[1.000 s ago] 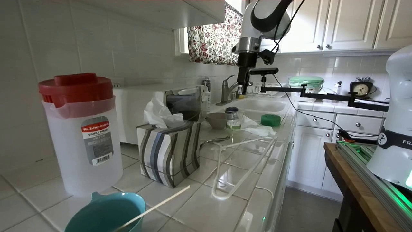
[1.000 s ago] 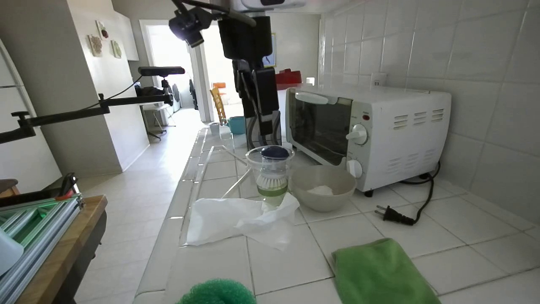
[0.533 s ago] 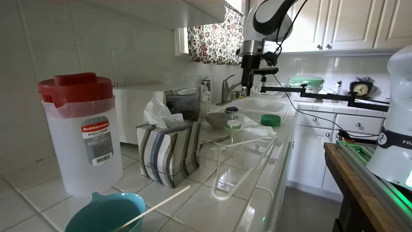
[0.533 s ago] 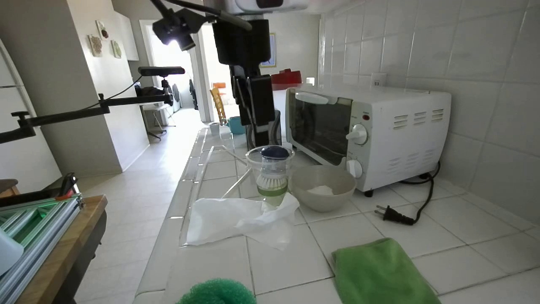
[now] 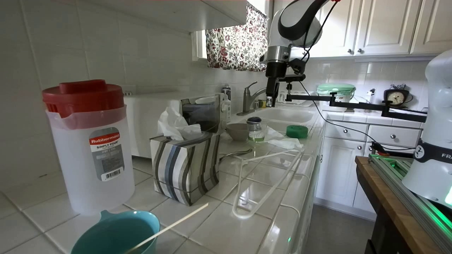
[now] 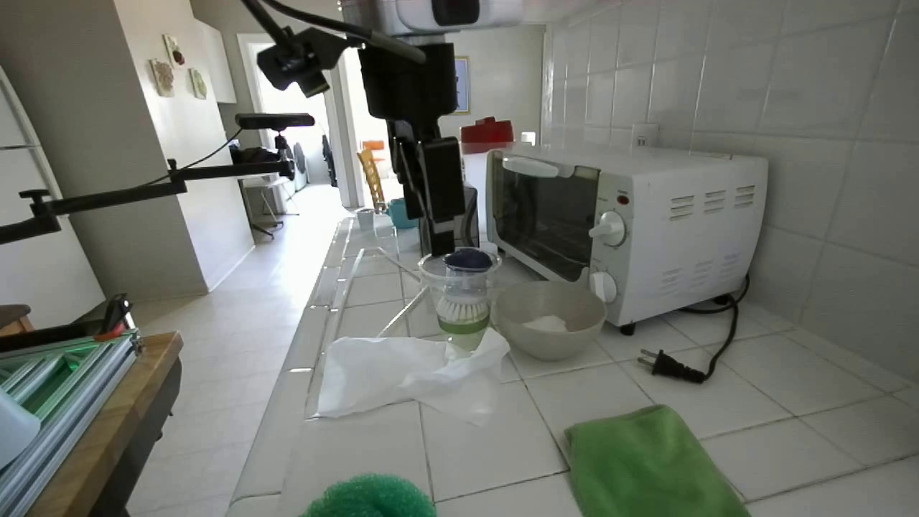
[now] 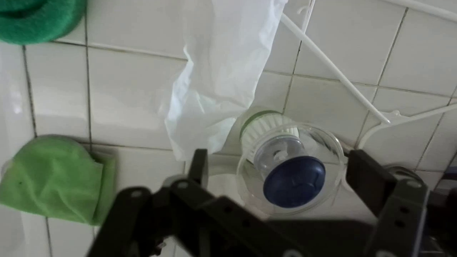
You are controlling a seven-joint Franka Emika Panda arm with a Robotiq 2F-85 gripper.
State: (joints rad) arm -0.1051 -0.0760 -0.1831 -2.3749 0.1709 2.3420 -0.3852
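A: In an exterior view the pincer (image 5: 270, 102) hangs, holding nothing, roughly above a brush (image 5: 254, 120); brush stands in from the robot-side edge of the tabletop (image 5: 226, 236).

B: In an exterior view the brush sits in a clear cup (image 6: 431, 285); bowl (image 6: 549, 330) just beside it, toward the back edge; paper (image 6: 380, 373) at the cup's foot, reaching toward the robot-side edge.

A: Handling, going by the wrist view?

B: Jaws stand wide; knob (image 7: 294, 182) seen below the gap; brush likely light and stiff, knob smooth, maybe slippery; cup probably thin, easily tipped; best hold across the knob's sides.

A: Room?

B: Bare strip of tabletop between paper and green towel (image 7: 53, 178); bowl tight on the back-edge side; white frame (image 7: 335, 69) could snag a low sweep.
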